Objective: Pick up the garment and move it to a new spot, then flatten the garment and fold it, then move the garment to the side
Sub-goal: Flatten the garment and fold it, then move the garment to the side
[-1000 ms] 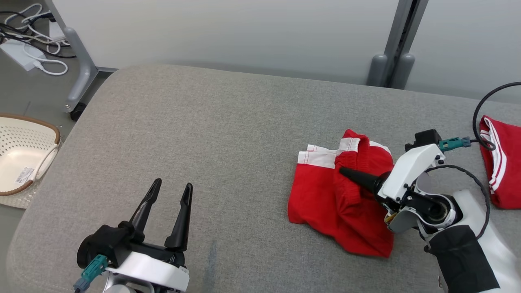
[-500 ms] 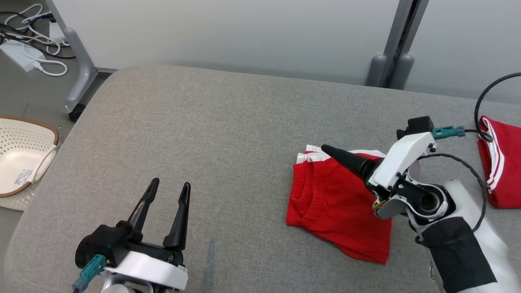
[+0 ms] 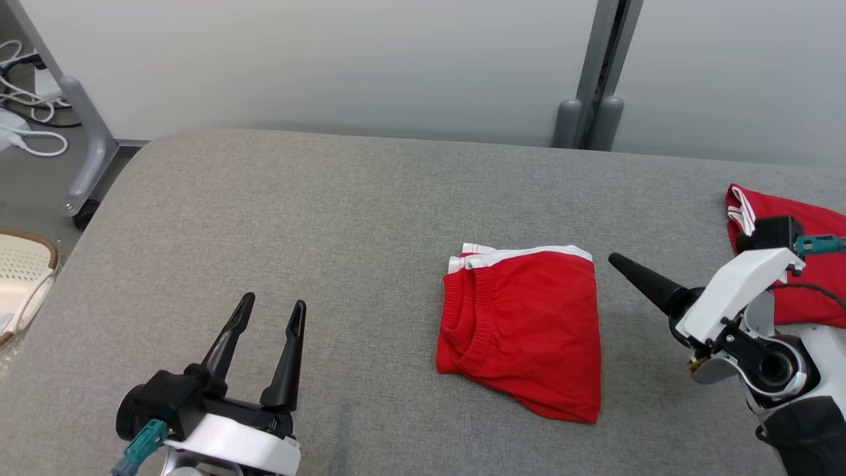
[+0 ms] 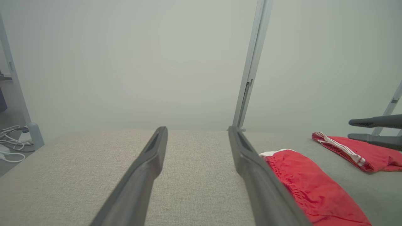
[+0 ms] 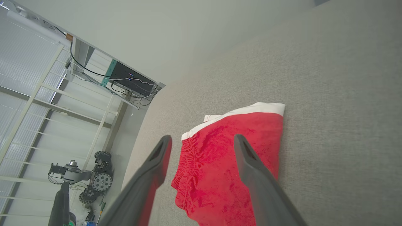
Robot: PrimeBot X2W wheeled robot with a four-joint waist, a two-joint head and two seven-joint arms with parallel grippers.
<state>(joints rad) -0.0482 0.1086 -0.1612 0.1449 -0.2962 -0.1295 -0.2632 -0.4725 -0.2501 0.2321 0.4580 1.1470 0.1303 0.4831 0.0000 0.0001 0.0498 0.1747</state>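
Note:
The garment (image 3: 522,330), red shorts with a white hem band, lies folded and flat on the grey padded table (image 3: 330,211), right of centre. My right gripper (image 3: 615,259) hovers just to its right, turned on its side and apart from the cloth. In the right wrist view my right gripper (image 5: 202,138) is open, with the garment (image 5: 232,157) lying on the table beyond its fingers. My left gripper (image 3: 272,305) stands open at the lower left, well away from the garment. In the left wrist view the garment (image 4: 301,182) lies behind the right finger of my left gripper (image 4: 198,128).
A second red garment with white stripes (image 3: 793,264) lies at the table's right edge, behind my right wrist. A pale basket (image 3: 20,277) sits on the floor to the left. A grey post (image 3: 595,99) and a wall stand behind the table.
My right gripper has opened, let go of the garment and drawn back to the right. The garment has settled into a flat fold. The head camera has shifted.

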